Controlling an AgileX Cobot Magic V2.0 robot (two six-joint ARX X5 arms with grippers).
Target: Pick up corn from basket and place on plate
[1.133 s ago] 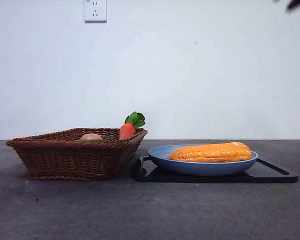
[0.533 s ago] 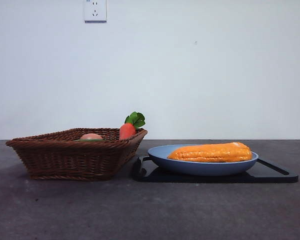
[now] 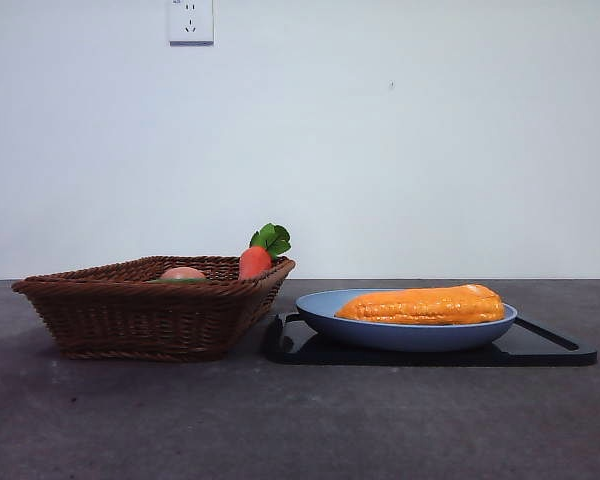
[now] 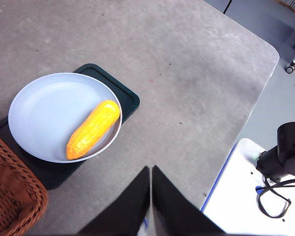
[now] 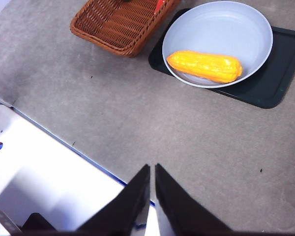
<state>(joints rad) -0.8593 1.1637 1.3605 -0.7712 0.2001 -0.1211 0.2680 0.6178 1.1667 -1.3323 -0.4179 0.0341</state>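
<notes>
On the round blue plate (image 3: pixel 325 312), which sits on a flat black tray (image 3: pixel 540 349), lies the long orange-yellow corn (image 3: pixel 420 304), near its rim. Both grippers, left (image 4: pixel 151 173) and right (image 5: pixel 152 171), hang pressed together, well apart. A knock might roll it off.

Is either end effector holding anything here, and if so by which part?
Nothing is held. Both end effectors are shut and empty above the table; the long orange-yellow corn cob lies on the round blue plate.

You see orange-yellow ridged corn (image 3: pixel 420 304) on a plain blue plate (image 3: pixel 380 333), beside a brown woven basket (image 3: pixel 150 310).
</notes>
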